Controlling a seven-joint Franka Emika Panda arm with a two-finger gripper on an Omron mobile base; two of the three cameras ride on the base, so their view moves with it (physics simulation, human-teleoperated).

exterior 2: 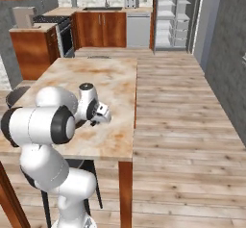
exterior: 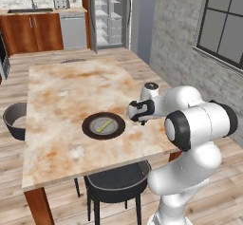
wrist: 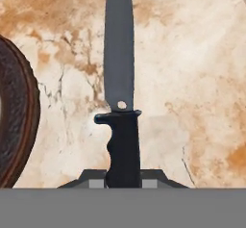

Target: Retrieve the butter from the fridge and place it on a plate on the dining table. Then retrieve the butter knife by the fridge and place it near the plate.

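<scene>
Butter knife (wrist: 120, 102): slim, rigid, 1 black contoured handle with a small guard, 1 short dark-grey blade; judged light, stiff, not fragile, the smooth blade likely slippery, so the ribbed handle is the proper place to take hold. Present position: carried above the surface (exterior: 61, 100), blade pointing away from the hand (wrist: 123, 178), just beside the plate (wrist: 17, 121) and not touching its brown rim. Hand: clenched on the handle's lower end, the 2 fingertips pressed to either side. Butter (exterior: 104, 125): pale-yellow stick lying inside the plate's grey-green centre. Fridge (exterior: 108, 13): far end of the room, door open.
</scene>
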